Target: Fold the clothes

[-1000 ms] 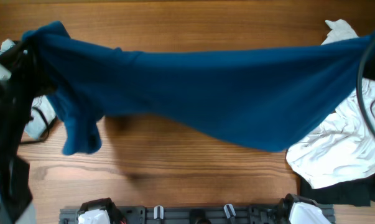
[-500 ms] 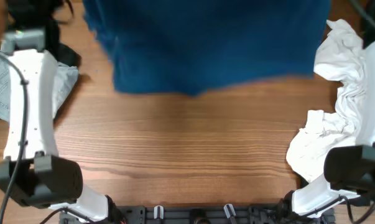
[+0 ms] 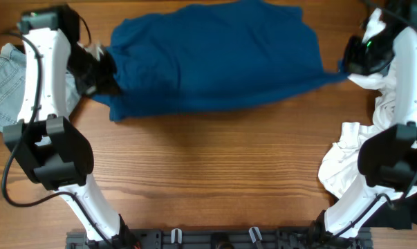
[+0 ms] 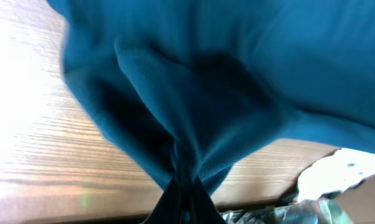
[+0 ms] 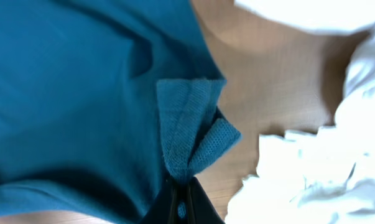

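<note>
A blue shirt (image 3: 215, 59) is held spread over the far half of the wooden table. My left gripper (image 3: 104, 77) is shut on its left edge, well above the table. In the left wrist view the blue cloth (image 4: 193, 106) bunches into the shut jaws (image 4: 184, 193). My right gripper (image 3: 348, 67) is shut on the shirt's right corner. In the right wrist view a ribbed blue cuff (image 5: 193, 124) is pinched between the jaws (image 5: 182, 202).
A heap of white clothes (image 3: 374, 145) lies along the right side, also in the right wrist view (image 5: 311, 174). A grey garment (image 3: 7, 83) lies at the left edge. A dark garment (image 3: 402, 211) lies at the front right. Bare wood (image 3: 208, 173) fills the front.
Both arms have swung the blue shirt away from the camera and are still lowering it over the far half of the table. Both grippers stay shut on it.
</note>
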